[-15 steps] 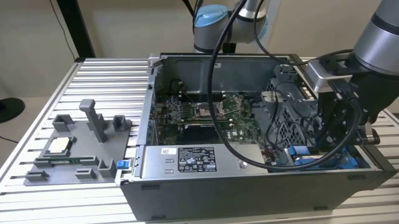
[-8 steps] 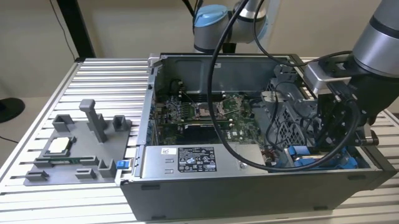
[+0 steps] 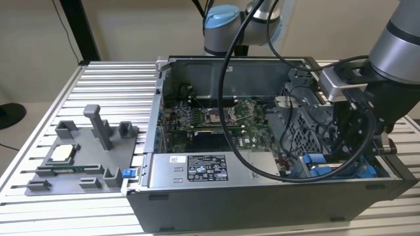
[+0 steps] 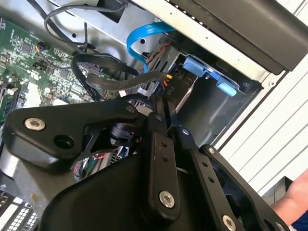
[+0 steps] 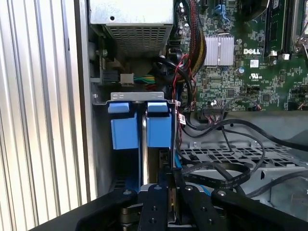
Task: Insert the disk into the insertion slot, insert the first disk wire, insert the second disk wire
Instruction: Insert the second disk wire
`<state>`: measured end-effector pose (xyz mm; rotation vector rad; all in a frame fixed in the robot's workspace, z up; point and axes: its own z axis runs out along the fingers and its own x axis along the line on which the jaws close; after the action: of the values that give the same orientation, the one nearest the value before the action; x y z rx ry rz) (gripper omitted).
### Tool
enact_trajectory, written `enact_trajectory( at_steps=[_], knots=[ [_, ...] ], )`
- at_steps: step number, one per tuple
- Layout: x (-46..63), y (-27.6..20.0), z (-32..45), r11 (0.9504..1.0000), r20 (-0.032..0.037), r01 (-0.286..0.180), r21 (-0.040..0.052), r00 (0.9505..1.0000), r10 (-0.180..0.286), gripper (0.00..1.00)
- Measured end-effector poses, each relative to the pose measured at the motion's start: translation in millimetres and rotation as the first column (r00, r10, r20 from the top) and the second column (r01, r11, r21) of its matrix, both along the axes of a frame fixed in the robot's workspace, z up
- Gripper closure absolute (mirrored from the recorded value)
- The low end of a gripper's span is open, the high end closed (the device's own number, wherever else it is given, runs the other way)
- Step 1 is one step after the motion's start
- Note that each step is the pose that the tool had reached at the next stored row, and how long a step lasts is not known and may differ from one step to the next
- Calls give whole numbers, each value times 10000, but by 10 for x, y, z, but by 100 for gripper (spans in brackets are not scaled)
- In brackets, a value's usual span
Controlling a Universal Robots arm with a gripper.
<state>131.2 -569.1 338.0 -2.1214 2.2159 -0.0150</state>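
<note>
Right now the claw (image 5: 171, 192) is low in the first wrist view, pinched shut on a thin black wire plug (image 5: 171, 179). It hangs just over the disk (image 5: 153, 166). The disk already sits in the insertion slot (image 5: 137, 98), in the lower right of the exterior view. It stands on its thin edge between two blue tabs (image 5: 124, 132). Its long side runs deep into the case, toward the power box (image 5: 130, 14). I think the plug could miss its port if it tips. Loose black cables (image 5: 221, 171) lie close by and could snag the claw. A blue cable (image 4: 142, 41) curls in the upper middle of the second wrist view.
</note>
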Motion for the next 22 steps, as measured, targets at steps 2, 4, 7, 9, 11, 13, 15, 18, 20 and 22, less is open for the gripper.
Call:
enact_trajectory(
  at_steps=[2, 4, 7, 9, 11, 13, 15, 18, 20, 22],
  knots=[
    [-1, -1, -21, 10000, 1, 1, 5, 10000, -1, 100],
    [-1, 0, -44, 10000, 1, 1, 19, 10000, -1, 100],
    [-1, 0, -63, 10000, 1, 1, 30, 10000, -1, 100],
    [-1, 2, -72, 10000, -2, 1, 42, 10000, -1, 0],
    [1, 2, -86, 10000, 2, -2, 66, 10000, 2, 0],
    [1, 0, -80, 10000, 1, -1, 55, 10000, 1, 0],
    [0, 1, -77, 10000, 1, 1, 57, 10000, -1, 0],
    [0, 0, 3, 10000, 1, 2, 66, 10000, -2, 0],
    [-1, 0, 99, 10000, 1, 2, 56, 10000, -2, 0],
    [0, 0, 193, 10000, 1, 1, 56, 10000, -1, 0]
  ],
)
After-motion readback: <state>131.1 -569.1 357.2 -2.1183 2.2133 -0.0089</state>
